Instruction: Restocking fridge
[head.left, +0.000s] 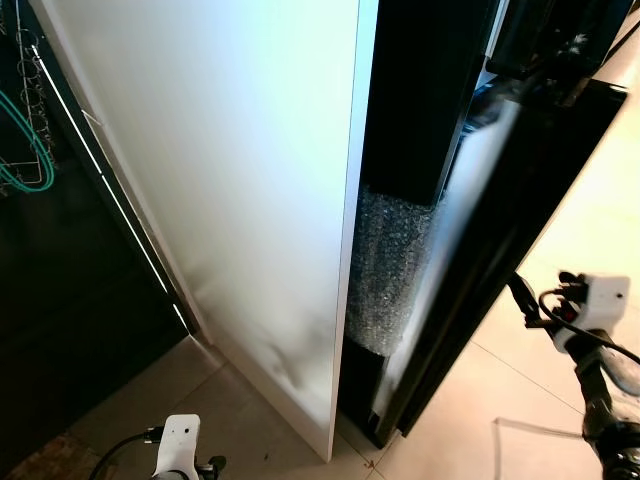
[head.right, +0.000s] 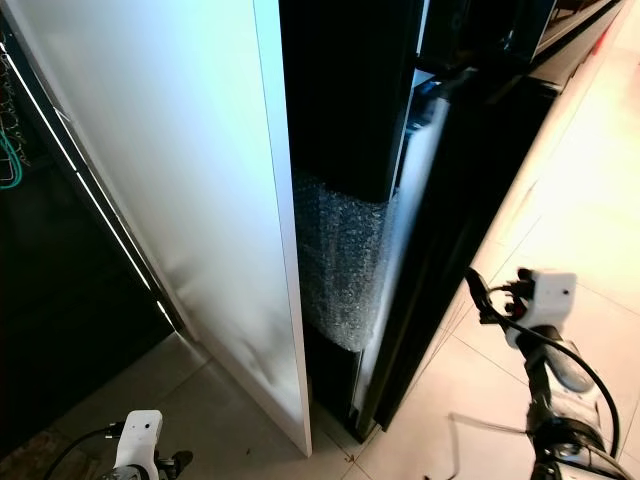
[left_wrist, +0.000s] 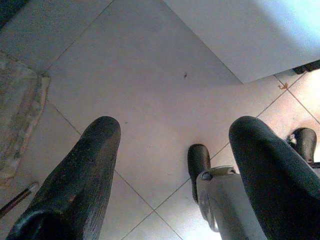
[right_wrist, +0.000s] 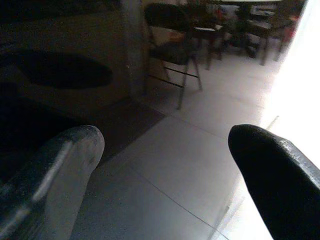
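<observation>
Clearly the fridge (head.left: 470, 250) stands just ahead, its dark door (head.left: 500, 220) partly open beside a white panel (head.left: 230, 190). Both claws, left gripper (left_wrist: 175, 165) and right gripper (right_wrist: 165, 165), hang low with fingers spread and hold nothing, the right one already moving.

From the head we look steeply down at the white panel (head.left: 230, 200) and the black fridge door (head.right: 440, 250), shared by both eyes, while our wrist cameras face the tiled floor (left_wrist: 165, 100).
</observation>
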